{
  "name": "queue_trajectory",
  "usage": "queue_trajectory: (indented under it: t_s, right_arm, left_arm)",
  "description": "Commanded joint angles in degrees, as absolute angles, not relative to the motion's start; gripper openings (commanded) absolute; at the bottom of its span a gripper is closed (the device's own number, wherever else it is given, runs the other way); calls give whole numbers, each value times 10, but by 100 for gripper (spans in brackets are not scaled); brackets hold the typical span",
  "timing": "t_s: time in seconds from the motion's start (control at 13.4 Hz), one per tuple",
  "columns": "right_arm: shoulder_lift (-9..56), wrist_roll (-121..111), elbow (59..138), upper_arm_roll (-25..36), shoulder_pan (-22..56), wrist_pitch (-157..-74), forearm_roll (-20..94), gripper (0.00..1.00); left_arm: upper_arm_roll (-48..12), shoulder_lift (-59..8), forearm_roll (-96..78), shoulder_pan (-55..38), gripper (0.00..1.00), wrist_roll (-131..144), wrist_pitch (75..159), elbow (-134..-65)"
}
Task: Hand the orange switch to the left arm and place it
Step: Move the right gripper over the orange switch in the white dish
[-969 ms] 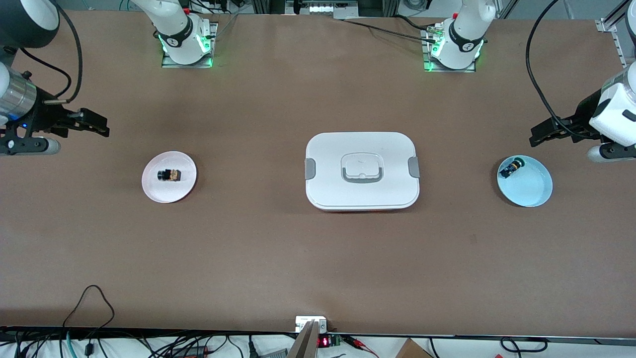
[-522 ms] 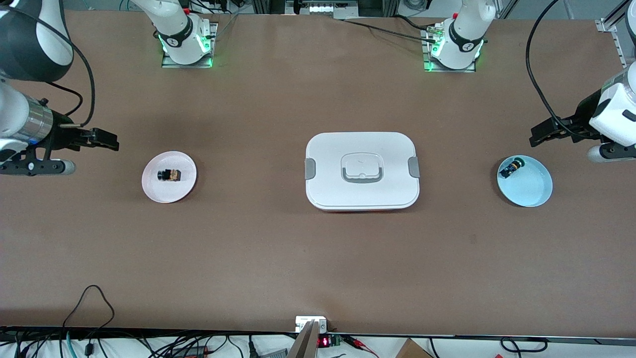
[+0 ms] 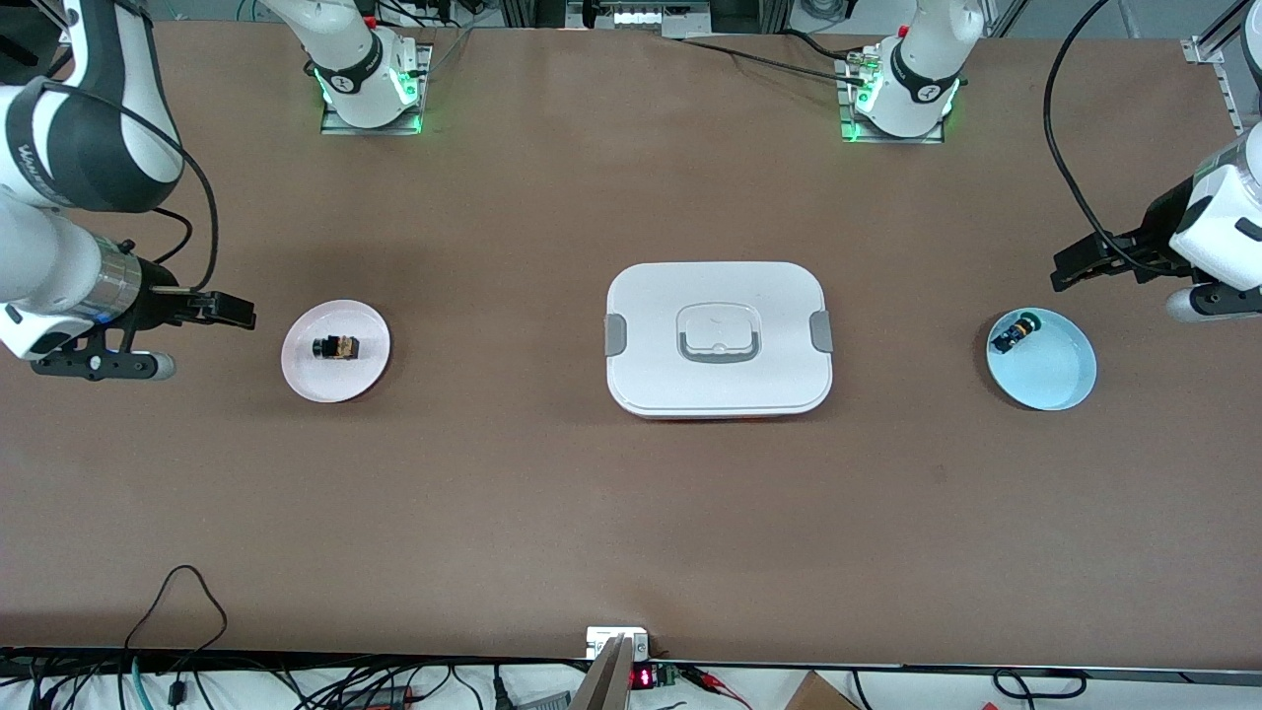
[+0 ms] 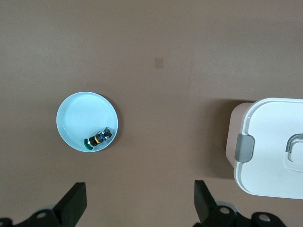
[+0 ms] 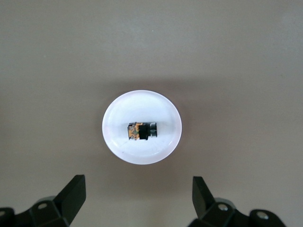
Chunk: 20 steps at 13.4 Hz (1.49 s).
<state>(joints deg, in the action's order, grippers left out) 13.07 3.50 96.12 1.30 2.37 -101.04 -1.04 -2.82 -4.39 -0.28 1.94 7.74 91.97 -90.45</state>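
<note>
Right gripper (image 3: 229,312): stood with fingers wide apart and nothing between them, over bare table at the mid-height edge of the front view, just beside the pale plate (image 3: 301,380). Orange switch (image 3: 337,347): lay on its side in the middle of that plate, untouched, toward the right arm's end of the table. Box (image 3: 651,316): sat closed at frame centre, between the two plates. Left gripper (image 3: 1070,268): waited over the table beside the blue plate (image 3: 1060,387), fingers likewise apart and empty.

Step judged in hand: approach for the first pick-up. Next move judged to call for centring the spread fingers over the switch, descending, closing on its body, then carrying it clear of the box toward a handover.

Right wrist view: showed the switch's orange body and black cap (image 5: 141,131) framed ahead of both fingertips. Left wrist view: showed a blue switch (image 4: 99,137) by the blue plate's rim, and one grey box clip (image 4: 244,146).
</note>
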Motion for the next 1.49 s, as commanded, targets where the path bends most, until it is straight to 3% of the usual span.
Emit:
queue_trajectory:
  t_s: [0.0,0.52,1.42]
  right_arm:
    - [119,44,1011,12,24,-1054,-22,100]
    - [122,47,1126,10,32,-1179,-22,100]
    - [184,46,1175,9,42,-1281,-24,100]
  left_arm:
    - [-29,-53,4,18,100,84,912,-889]
    - [-28,-53,4,21,100,84,912,-889]
    - [-29,-53,4,22,100,83,912,-889]
